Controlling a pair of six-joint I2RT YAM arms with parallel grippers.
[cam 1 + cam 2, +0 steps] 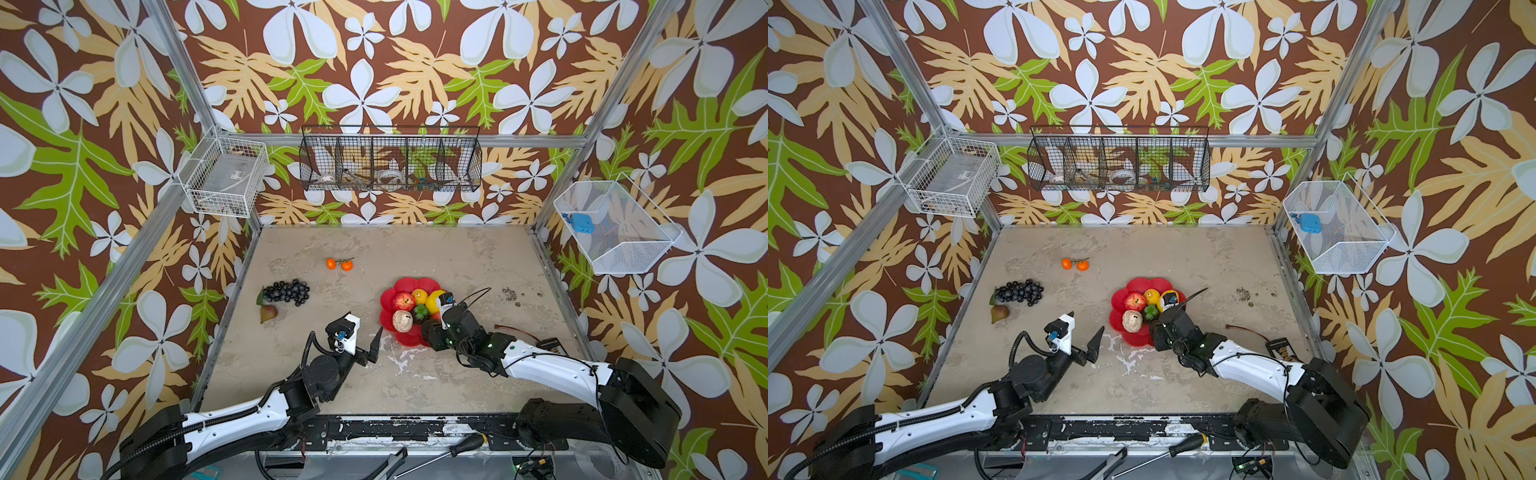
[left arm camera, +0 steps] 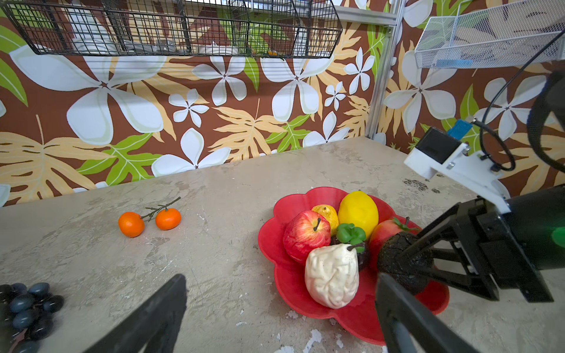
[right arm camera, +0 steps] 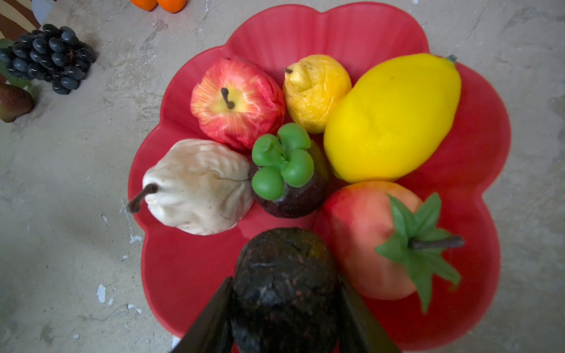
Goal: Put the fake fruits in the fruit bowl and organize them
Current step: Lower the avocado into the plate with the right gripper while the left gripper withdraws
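The right end effector (image 3: 286, 284) is clamped on the dark avocado (image 2: 397, 253), one finger against each side, over the part of the fruit bowl (image 3: 336, 27) nearest the arm. I cannot tell whether the avocado touches the dish.

Just ahead of its fingertips, in the bowl, sits a dark round fruit with a green cap (image 3: 287, 183). The cream lumpy piece (image 3: 198, 186) and a red fruit with a green leafy stem (image 3: 373, 238) flank that fruit. Farther ahead lie the red apple (image 3: 235, 101), a small wrinkled lemon (image 3: 316, 91) and a large smooth lemon (image 3: 391, 119), packed close together.

The left end effector (image 1: 1086, 326) has its fingers spread wide apart and grips nothing, above the counter (image 1: 457, 257) just beside the bowl's rim. Well off to its left on the counter lie the black grape bunch (image 1: 289, 291) and the pear (image 1: 268, 312), close together. The two stemmed oranges (image 1: 338, 264) lie well ahead of it.
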